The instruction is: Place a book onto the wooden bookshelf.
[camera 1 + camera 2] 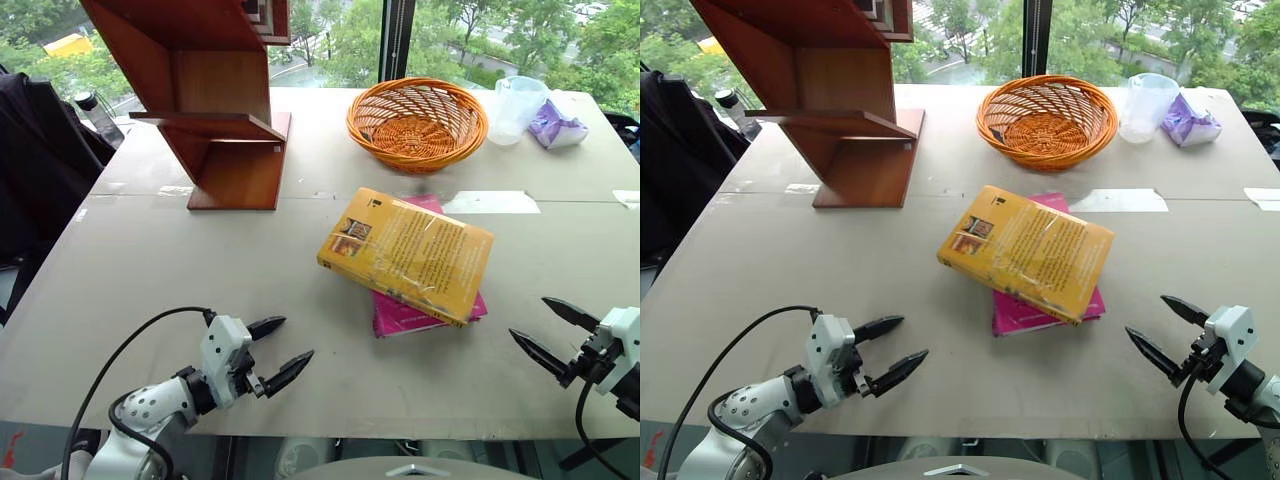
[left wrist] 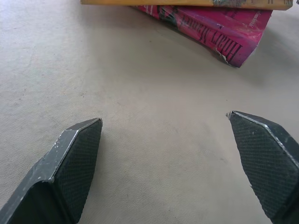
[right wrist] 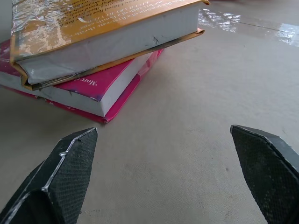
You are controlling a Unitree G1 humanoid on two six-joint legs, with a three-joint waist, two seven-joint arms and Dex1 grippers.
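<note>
Left gripper (image 1: 281, 350): mine, at the tabletop's near edge toward its left corner; fingers spread wide, gripping nothing
Right gripper (image 1: 543, 330): mine, over the near right corner; fingers wide apart, empty
Book (image 1: 407, 254): yellow-orange, cover up, mid-tabletop between my grippers and well apart from both; lies askew on the pink book (image 1: 420, 310), overhanging it
Bookshelf (image 1: 210, 90): reddish-brown, standing at the far left of the tabletop, well apart from the book
Basket (image 1: 417, 123): orange wicker, near the far edge, beyond the books
Cup (image 1: 517, 107): clear plastic, just right of the basket; purple wrapper (image 1: 556, 126) beside it
</note>
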